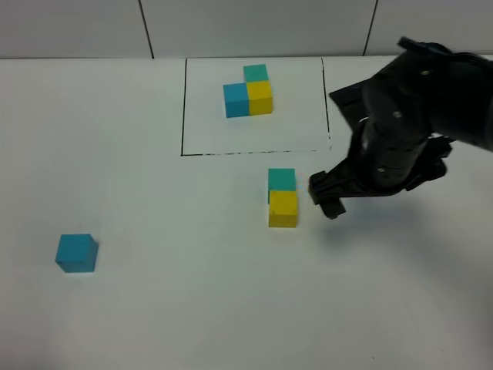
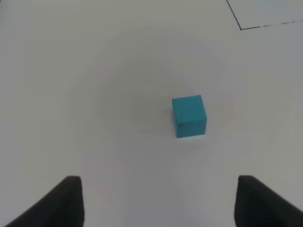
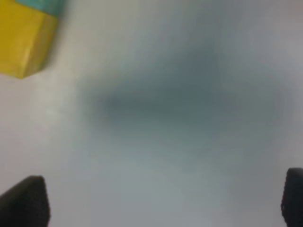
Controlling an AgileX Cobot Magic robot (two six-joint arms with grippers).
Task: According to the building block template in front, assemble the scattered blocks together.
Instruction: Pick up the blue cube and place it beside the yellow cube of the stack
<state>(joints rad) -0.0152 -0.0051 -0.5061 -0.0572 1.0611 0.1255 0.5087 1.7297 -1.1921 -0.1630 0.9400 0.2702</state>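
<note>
The building block template [image 1: 248,92] is a blue, yellow and teal L inside a thin black rectangle at the back. Two scattered blocks touch just in front of it: the teal cube [image 1: 281,179] behind the yellow cube [image 1: 283,209]. The loose blue cube [image 1: 76,253] lies alone at the front left. My right gripper [image 1: 327,198] is open and empty, low over the table just right of the yellow cube [image 3: 23,42], apart from it. My left gripper [image 2: 158,208] is open and empty, with the blue cube [image 2: 189,116] ahead of its fingers. The left arm is out of the exterior view.
The black frame line [image 1: 254,153] runs just behind the teal-yellow pair; its corner shows in the left wrist view [image 2: 265,26]. The bulky right arm [image 1: 416,131] hangs over the table's right side. The white tabletop [image 1: 177,293] stretches between the blue cube and the pair.
</note>
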